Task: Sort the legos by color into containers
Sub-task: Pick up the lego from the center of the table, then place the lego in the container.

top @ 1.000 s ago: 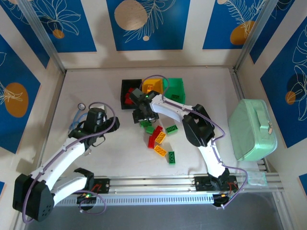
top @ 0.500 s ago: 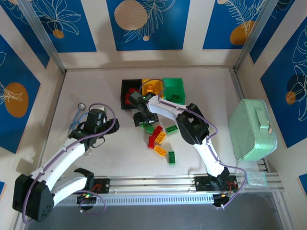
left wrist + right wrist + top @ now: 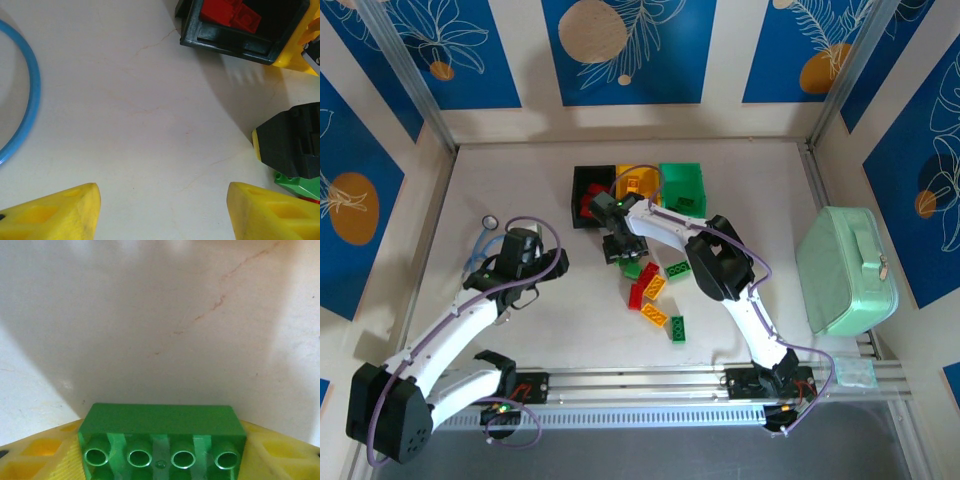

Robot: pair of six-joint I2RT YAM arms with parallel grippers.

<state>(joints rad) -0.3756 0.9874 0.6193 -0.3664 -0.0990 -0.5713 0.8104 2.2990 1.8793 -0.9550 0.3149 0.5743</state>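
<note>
Between yellow fingers [image 3: 35, 462] of right gripper [image 3: 160, 442], glossy green four-stud brick [image 3: 160, 427] clamped, left gripper [image 3: 162, 212] splayed above smooth veined table [image 3: 125, 100].

A mint-green case [image 3: 847, 270] lies right, a blue ring [image 3: 35, 90] left.

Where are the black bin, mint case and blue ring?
black bin [image 3: 230, 46]: left wrist view, near wall.
mint case [image 3: 835, 275]: top external view, lid.
blue ring [image 3: 35, 95]: left wrist view, curved edge.
</note>
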